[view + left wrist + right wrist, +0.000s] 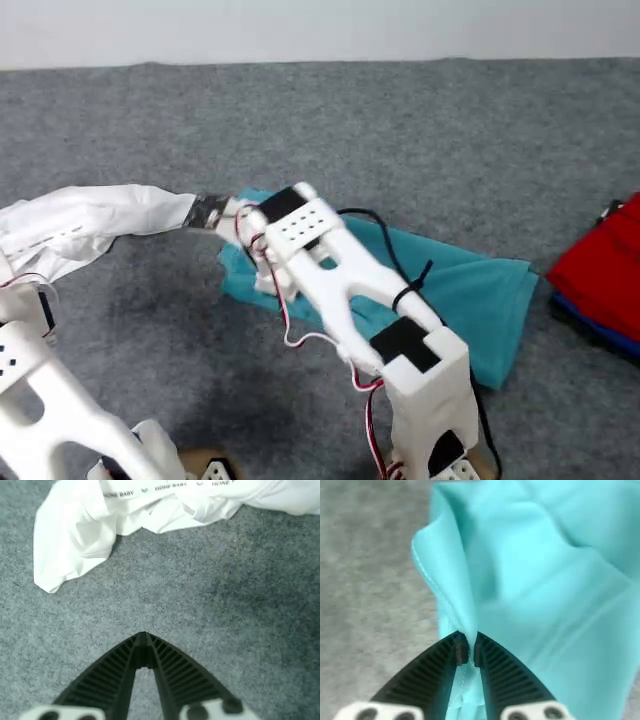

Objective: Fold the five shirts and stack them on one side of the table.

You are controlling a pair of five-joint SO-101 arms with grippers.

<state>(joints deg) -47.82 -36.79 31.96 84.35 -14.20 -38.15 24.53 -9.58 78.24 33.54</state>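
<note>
On teal shirt (535, 590), right hand (466, 651) tight.

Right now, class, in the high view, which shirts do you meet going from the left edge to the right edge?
white shirt → teal shirt → red shirt

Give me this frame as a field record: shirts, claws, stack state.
teal shirt: mid-table, partly folded
white shirt: crumpled, left side in the high view
red shirt: at the right edge, lying on blue cloth
left claw: shut, empty, over bare grey table, short of the white shirt
right claw: shut on a fold at the teal shirt's edge
stack: red over blue, count cannot tell
</note>
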